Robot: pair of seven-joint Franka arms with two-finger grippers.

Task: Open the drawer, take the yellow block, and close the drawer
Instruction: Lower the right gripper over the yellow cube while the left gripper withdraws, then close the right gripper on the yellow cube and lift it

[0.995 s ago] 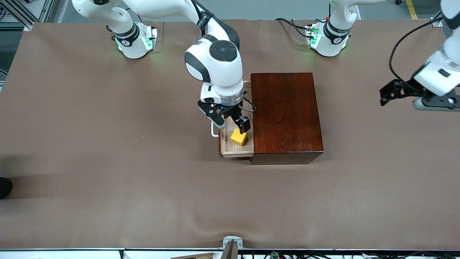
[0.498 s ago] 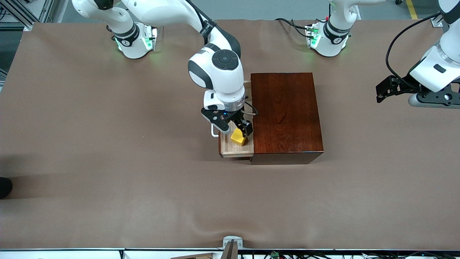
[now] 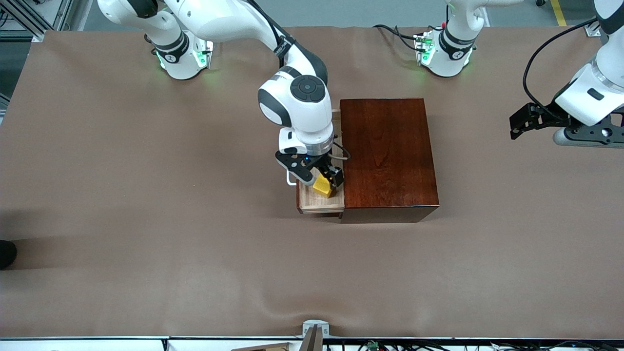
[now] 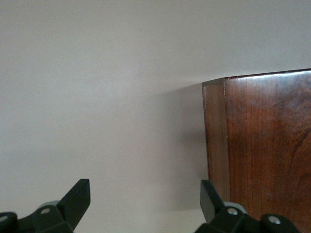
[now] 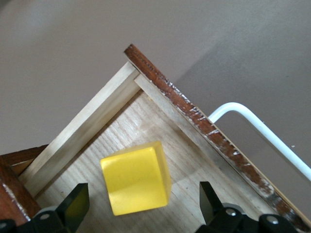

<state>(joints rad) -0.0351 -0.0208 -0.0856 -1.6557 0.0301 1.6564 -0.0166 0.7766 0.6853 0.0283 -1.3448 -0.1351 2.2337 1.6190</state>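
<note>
The drawer (image 3: pixel 320 197) is pulled out of the dark wooden box (image 3: pixel 387 153) toward the right arm's end of the table, and there in its pale wood tray sits the yellow block (image 3: pixel 322 186), in the part of the drawer nearer the front camera, close to the box face. The right gripper (image 3: pixel 319 178) is down over the drawer, directly above the block, fingers spread wide; in the right wrist view the two fingertips (image 5: pixel 73 204) stand either side of the yellow cube with daylight on both flanks, touching nothing yet. By the look of it this block will be light and rigid, with smooth, slightly glossy faces, so it may be a touch slippery; the sensible hold is across two opposite flat sides, around mid-height, squared up so it cannot twist out. It sits a little skewed to the fingers, so a small wrist turn or a firm, centred pinch seems called for. The drawer walls and the white handle (image 5: pixel 262 128) lie close by, leaving little room to stray. The left gripper (image 3: pixel 529 123) waits in the air well away from the box, past its end toward the left arm's side, fingers apart and holding nothing, the box corner showing in its wrist view.
</note>
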